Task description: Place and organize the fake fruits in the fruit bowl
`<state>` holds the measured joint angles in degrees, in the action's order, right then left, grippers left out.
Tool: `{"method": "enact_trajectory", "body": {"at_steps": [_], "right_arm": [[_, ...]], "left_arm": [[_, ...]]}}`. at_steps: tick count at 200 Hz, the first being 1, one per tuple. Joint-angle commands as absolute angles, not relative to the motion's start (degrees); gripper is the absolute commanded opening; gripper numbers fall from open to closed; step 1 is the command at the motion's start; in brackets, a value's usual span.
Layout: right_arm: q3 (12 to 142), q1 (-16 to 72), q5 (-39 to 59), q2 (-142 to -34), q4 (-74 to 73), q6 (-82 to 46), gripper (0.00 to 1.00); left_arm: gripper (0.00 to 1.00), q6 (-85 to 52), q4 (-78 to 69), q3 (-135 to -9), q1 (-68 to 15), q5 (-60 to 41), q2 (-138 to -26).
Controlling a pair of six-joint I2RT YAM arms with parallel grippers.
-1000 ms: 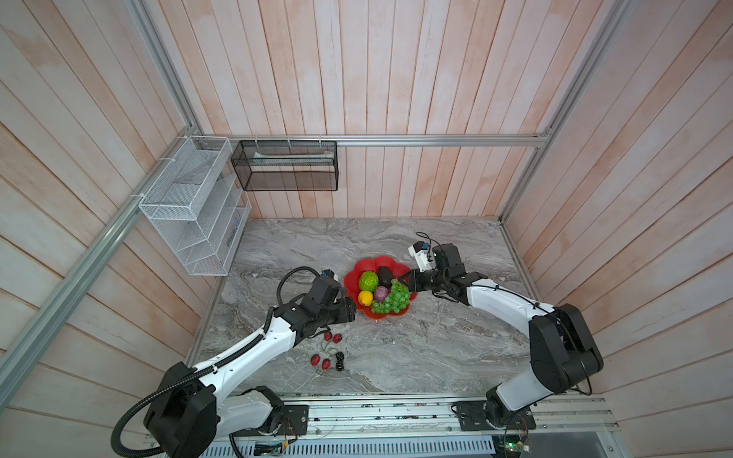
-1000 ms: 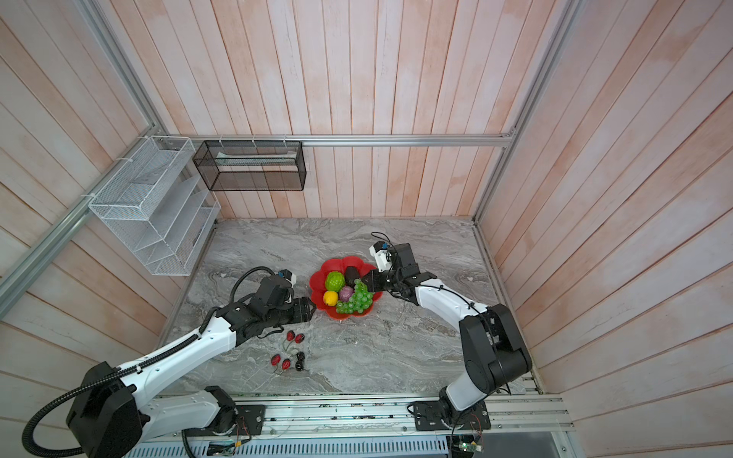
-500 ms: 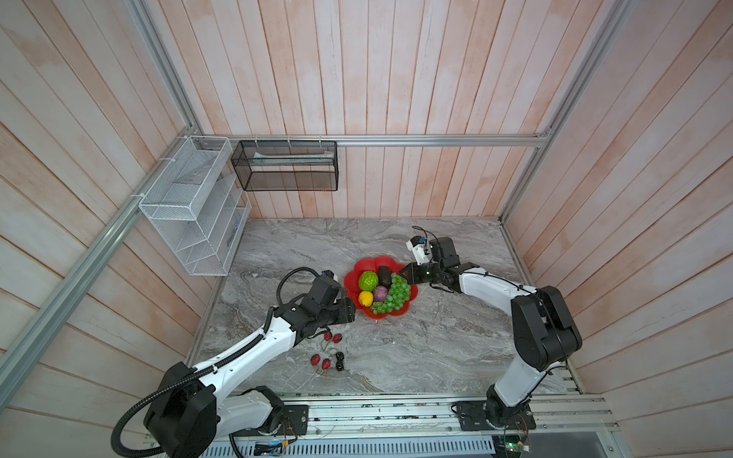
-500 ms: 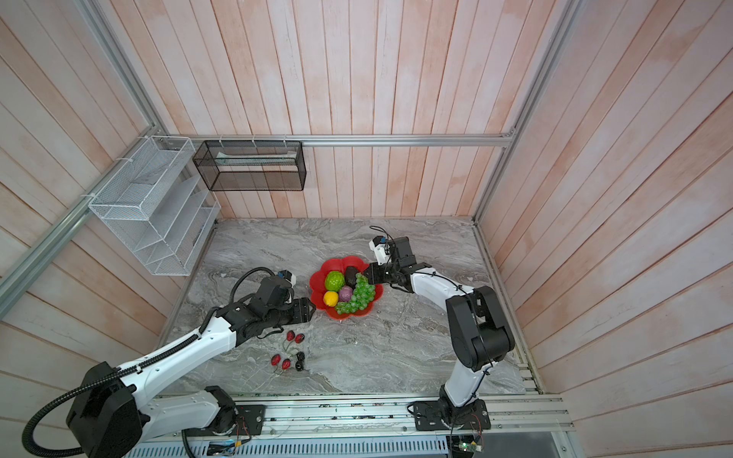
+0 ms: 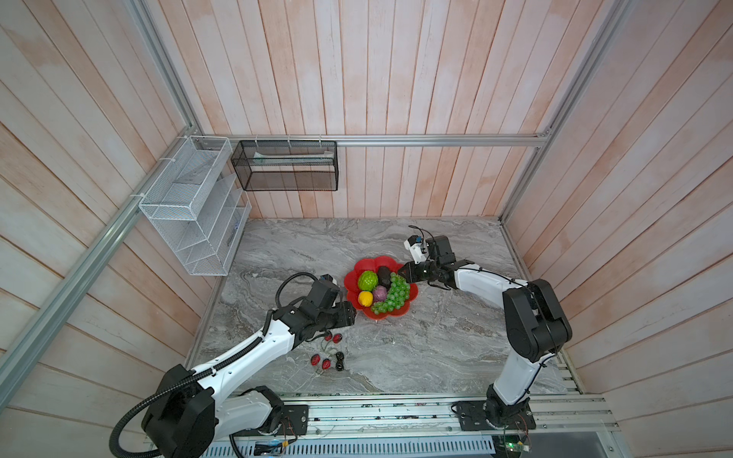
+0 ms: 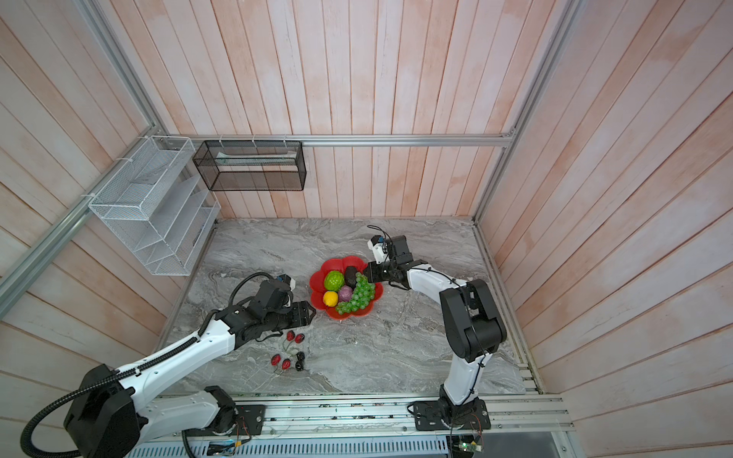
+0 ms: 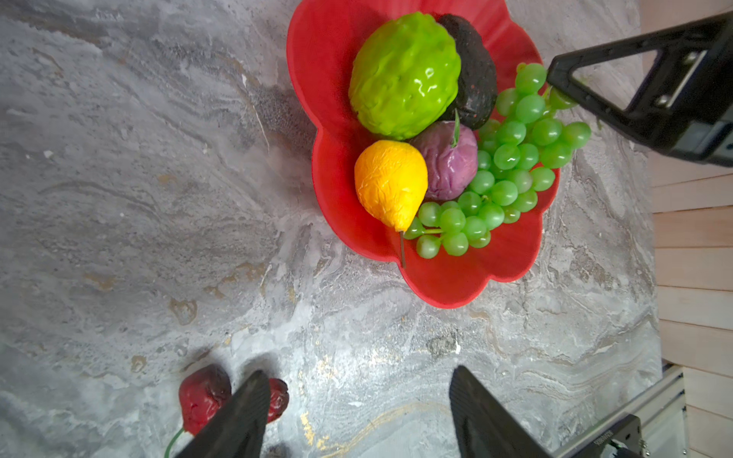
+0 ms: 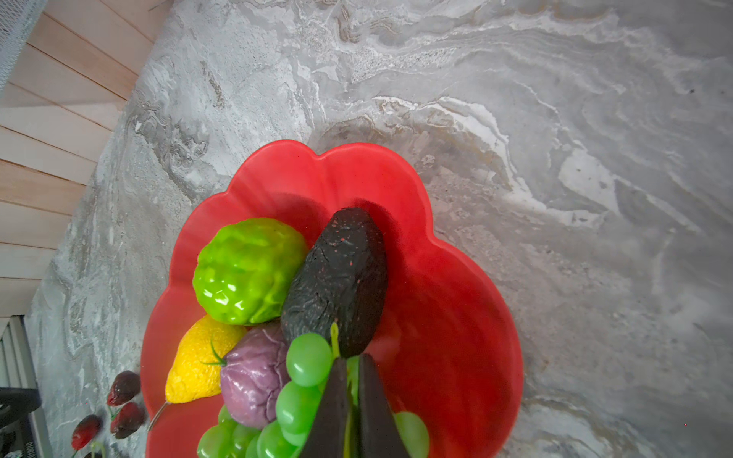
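Grey marble tabletop [image 5: 436, 349] lies before us between wood-panelled walls; our left gripper [image 5: 352, 313] hovers with jaws wide apart and empty, just beside the cherry pairs [image 5: 332, 338] and black berries [image 5: 339, 361] on the marble; right of it, the fruit bowl [image 5: 373, 263] holds green ball [image 5: 367, 280], avocado [image 5: 384, 273], lemon [image 5: 365, 298], purple fruit [image 5: 379, 293] and grape bunch [image 5: 392, 297]; our right gripper [image 8: 351, 361] pinches the bunch's stem.

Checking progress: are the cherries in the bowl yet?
No, the cherries lie on the table outside the fruit bowl.
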<state>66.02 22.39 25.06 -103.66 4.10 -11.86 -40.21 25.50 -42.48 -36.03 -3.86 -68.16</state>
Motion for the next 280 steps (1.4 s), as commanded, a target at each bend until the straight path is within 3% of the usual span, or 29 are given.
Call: {"method": "enact_trajectory", "body": {"at_steps": [1, 57, 97, 134, 178, 219, 280], "right_arm": [[69.2, 22.1, 21.9, -104.4, 6.2, -9.2, 0.14], [70.9, 24.1, 15.5, -99.5, 10.3, -7.1, 0.33], [69.3, 27.6, 11.6, -93.1, 12.3, -7.5, 0.35], [61.9, 32.9, 10.1, -84.2, 8.1, -11.3, 0.43], [55.8, 35.3, 11.2, -81.6, 4.7, -14.4, 0.42], [53.0, 35.8, 13.5, -83.0, 2.2, -16.7, 0.33], [52.8, 36.4, 15.2, -85.1, 0.4, -17.0, 0.3]], "left_arm": [[0.74, -42.4, 27.8, -41.5, -36.3, -3.6, -66.3], [0.74, -42.0, 36.1, -41.2, -36.2, -2.5, -63.6], [0.73, -42.0, 38.0, -41.7, -35.9, -1.8, -64.0], [0.69, -41.6, 40.1, -42.5, -35.4, 0.5, -65.4], [0.64, -43.7, 41.2, -41.6, -35.3, -1.3, -65.8], [0.54, -44.1, 43.2, -39.4, -33.1, -3.4, -66.4], [0.56, -45.4, 43.8, -38.3, -33.1, -3.2, -69.0]]}}
